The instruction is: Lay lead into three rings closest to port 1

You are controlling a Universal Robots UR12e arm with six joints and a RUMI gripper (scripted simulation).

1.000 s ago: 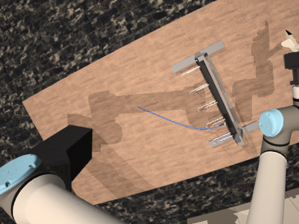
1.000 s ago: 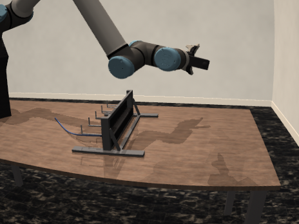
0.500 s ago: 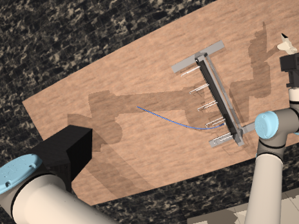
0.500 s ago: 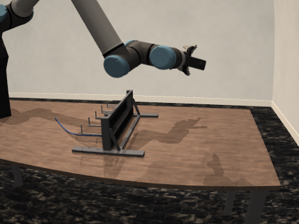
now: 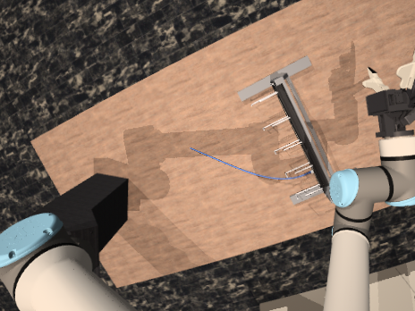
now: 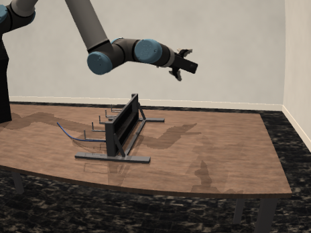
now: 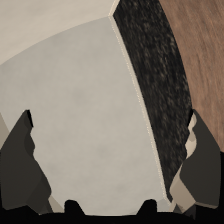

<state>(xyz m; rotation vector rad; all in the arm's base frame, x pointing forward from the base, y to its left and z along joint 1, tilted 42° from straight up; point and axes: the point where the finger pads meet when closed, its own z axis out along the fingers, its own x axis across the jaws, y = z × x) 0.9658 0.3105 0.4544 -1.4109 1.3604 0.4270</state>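
Across the table point(image 6: 214, 158) the lead point(image 5: 241, 168) is lying slack, unrouted. High behind the rack point(image 6: 112, 156), the tool point(image 6: 181, 64) is hanging wide open, holding nothing.

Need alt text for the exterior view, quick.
The arm's open, empty end effector hangs high above and beyond the rack on the wooden table. The blue lead runs from the rack's near end and trails across the table, in none of the rings.
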